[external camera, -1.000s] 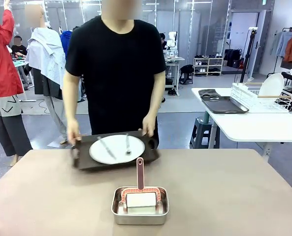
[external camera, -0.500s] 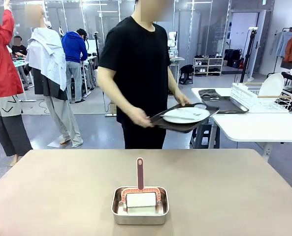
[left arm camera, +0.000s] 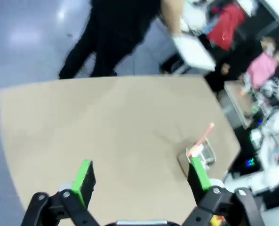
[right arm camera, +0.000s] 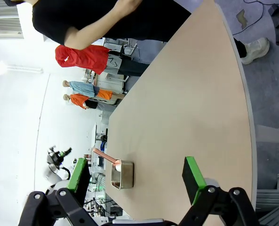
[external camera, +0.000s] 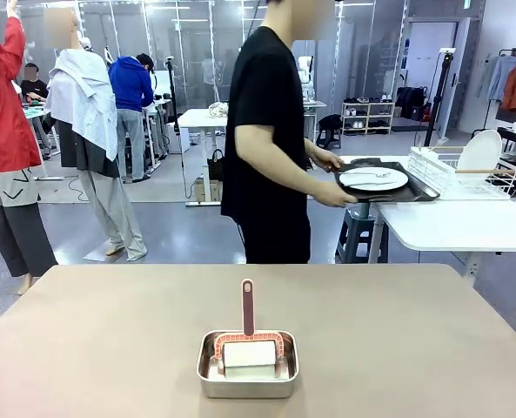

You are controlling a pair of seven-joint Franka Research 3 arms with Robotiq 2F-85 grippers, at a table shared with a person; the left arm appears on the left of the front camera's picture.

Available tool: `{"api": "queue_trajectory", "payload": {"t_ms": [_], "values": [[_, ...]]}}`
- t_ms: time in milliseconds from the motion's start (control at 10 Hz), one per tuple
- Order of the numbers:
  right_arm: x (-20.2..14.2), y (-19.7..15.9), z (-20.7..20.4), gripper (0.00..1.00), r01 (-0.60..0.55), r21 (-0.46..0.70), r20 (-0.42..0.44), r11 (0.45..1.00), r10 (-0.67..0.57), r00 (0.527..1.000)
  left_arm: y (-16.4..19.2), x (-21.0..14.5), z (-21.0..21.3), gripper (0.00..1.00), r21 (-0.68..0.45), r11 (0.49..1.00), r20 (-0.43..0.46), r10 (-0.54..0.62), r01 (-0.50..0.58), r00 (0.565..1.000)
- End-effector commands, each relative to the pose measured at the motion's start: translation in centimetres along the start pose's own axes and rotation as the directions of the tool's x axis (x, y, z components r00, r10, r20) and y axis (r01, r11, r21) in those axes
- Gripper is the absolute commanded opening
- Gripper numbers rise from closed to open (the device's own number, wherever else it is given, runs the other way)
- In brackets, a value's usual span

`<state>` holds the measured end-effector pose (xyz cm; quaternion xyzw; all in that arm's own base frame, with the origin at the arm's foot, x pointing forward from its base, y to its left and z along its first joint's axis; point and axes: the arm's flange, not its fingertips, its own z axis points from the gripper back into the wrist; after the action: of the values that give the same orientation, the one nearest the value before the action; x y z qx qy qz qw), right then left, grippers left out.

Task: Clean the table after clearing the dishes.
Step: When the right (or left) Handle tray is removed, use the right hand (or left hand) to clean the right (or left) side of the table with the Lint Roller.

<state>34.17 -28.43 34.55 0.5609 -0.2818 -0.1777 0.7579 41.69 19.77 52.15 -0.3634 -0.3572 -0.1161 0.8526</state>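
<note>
With the left pincer [left arm camera: 140, 169] and right pincer [right arm camera: 135, 165] both open and empty above the surface [external camera: 110, 331], a person [external camera: 266, 131] holds the tray [external camera: 418, 192] bearing a plate [external camera: 373, 179] beyond its far edge.

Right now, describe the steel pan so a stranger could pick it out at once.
Start at the large beige table; near its middle, toward the robot's edge, sits a small rectangular steel pan. Unlike the round white plate the person holds over the white side table, it is shiny metal, with a reddish handle sticking straight up from it.
</note>
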Motion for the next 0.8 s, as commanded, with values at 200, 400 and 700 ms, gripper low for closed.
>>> {"api": "queue_trajectory", "payload": {"t_ms": [200, 400, 700], "values": [[-0.2, 0.2, 0.1, 1.00, -0.005, -0.005, 0.006, 1.000, 0.005, 1.000, -16.0, 6.5, -16.8, 1.00, -0.126, 0.843, -0.407, -0.525, 0.523, 0.748], [-0.2, 0.2, 0.1, 1.00, -0.005, -0.005, 0.006, 1.000, 0.005, 1.000, -21.6, 6.6, -23.6, 1.00, -0.197, 0.752, -0.486, -0.633, 0.629, 0.603], [-0.2, 0.2, 0.1, 1.00, -0.005, -0.005, 0.006, 1.000, 0.005, 1.000, -24.6, 4.8, -27.9, 1.00, -0.261, 0.686, -0.536, -0.688, 0.679, 0.489]]}}
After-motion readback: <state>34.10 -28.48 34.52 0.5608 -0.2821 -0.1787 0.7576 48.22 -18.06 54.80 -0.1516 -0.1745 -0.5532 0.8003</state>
